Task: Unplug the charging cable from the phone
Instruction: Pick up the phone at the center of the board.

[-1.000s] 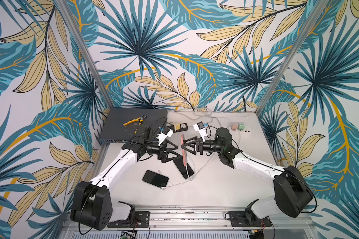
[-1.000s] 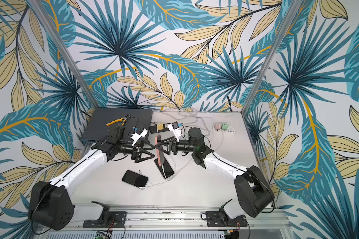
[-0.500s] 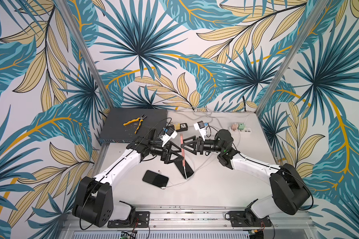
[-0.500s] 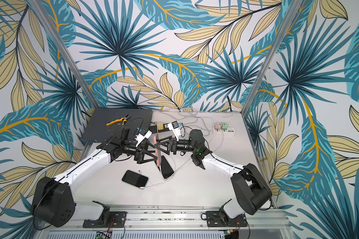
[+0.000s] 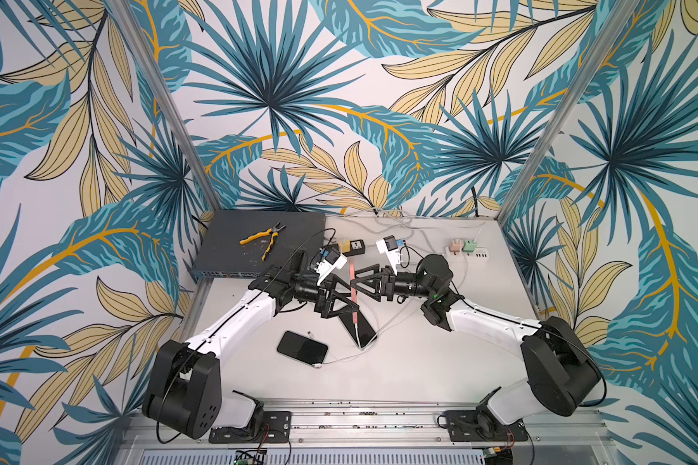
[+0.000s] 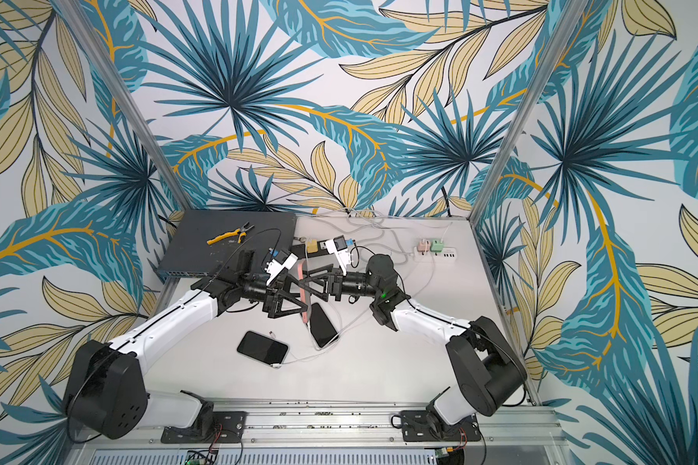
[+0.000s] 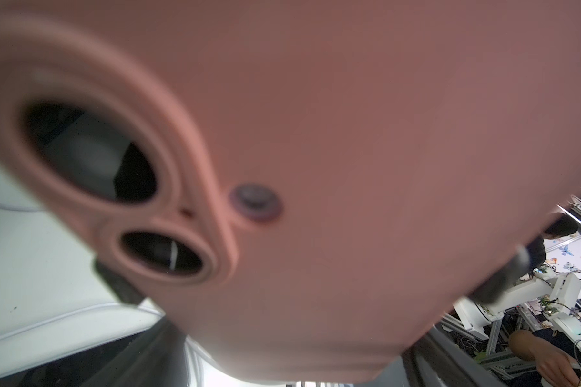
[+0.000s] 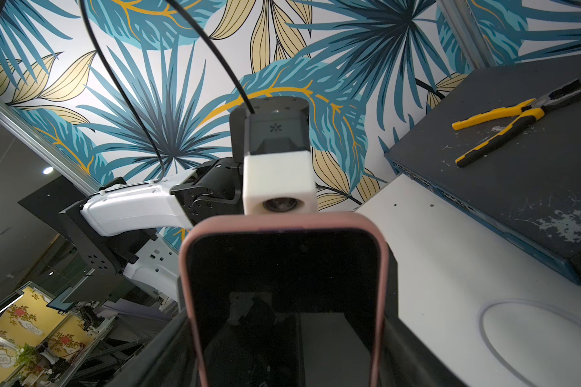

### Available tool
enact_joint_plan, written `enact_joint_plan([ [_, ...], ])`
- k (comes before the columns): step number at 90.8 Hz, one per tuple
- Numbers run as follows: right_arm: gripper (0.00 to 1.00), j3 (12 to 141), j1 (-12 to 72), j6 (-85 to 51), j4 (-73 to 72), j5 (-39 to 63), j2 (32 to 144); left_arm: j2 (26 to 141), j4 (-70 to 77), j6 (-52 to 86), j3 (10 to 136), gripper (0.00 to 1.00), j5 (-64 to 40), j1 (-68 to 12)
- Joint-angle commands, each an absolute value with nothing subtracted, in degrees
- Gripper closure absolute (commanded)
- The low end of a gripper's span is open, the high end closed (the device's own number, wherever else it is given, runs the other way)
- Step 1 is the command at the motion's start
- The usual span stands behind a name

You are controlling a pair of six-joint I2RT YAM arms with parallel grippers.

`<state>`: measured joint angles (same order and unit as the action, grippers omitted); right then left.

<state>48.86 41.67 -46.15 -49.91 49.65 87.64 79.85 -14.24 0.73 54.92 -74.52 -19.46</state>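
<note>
**Where the phone sits: on edge between the two end effectors**

While the right end effector (image 5: 361, 283) grips the pink-cased phone (image 5: 353, 284) by its two long sides, the left end effector (image 5: 345, 297) stands with its jaws at full spread, facing the phone's back. In both top views the phone appears as a thin pink strip, raised off the bench (image 5: 420, 374) and seen edge-on, midway between the two wrists. The right wrist view shows the dark screen (image 8: 282, 301) facing that arm's camera, with a dark finger (image 8: 403, 335) at each side of the case. The left wrist view is filled by the pink back (image 7: 349, 150) and its lens cut-outs, very close and blurred. The left fingers (image 7: 450, 355) show as dark bars to either side of the phone, and contact cannot be told. A white cable (image 5: 357, 334) hangs from the phone's nearer end and crosses a black phone (image 5: 365, 328) lying flat beneath. Whether its plug is seated in the port cannot be told. A second black phone (image 5: 302, 347) lies nearer the front edge, apart from both end effectors, with its own white lead (image 5: 339, 359) at one corner. Yellow-handled pliers (image 5: 263, 237) rest on a dark flat box (image 5: 230, 257) at the far left corner. A white power strip (image 5: 470, 254) lies at the far right.
</note>
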Motion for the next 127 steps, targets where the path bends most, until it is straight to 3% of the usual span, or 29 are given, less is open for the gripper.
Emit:
enact_joint_plan([
  [1,0.46,47.91,42.1,-47.56,-55.24,48.78,88.26,80.06,-12.42,1.3,53.96,0.01,-75.98,-19.78],
  [26,0.46,47.89,42.22,-48.02,-55.59,48.93,88.59,79.99,-11.96,1.21,53.57,0.14,-76.28,-19.77],
  [41,0.43,48.05,42.19,-46.65,-53.33,48.83,88.12,79.88,-12.22,0.56,53.37,0.28,-76.27,-19.73],
  [52,0.35,48.08,42.19,-45.01,-50.7,48.27,87.26,79.77,-12.21,0.23,53.2,0.39,-76.13,-19.77],
  [71,0.17,47.42,41.95,-42.41,-47.24,47.57,85.63,79.44,-11.8,-0.38,52.53,0.49,-76.16,-19.71],
  [86,0.08,46.32,41.24,-39.23,-43.51,46.81,83.35,78.99,-11.22,-0.78,51.83,0.56,-75.96,-19.75],
  [127,0.16,41.67,40.42,-29.07,-32.06,47.58,78.37,77.05,-9.96,-0.12,51.19,0.58,-75.84,-16.17],
])
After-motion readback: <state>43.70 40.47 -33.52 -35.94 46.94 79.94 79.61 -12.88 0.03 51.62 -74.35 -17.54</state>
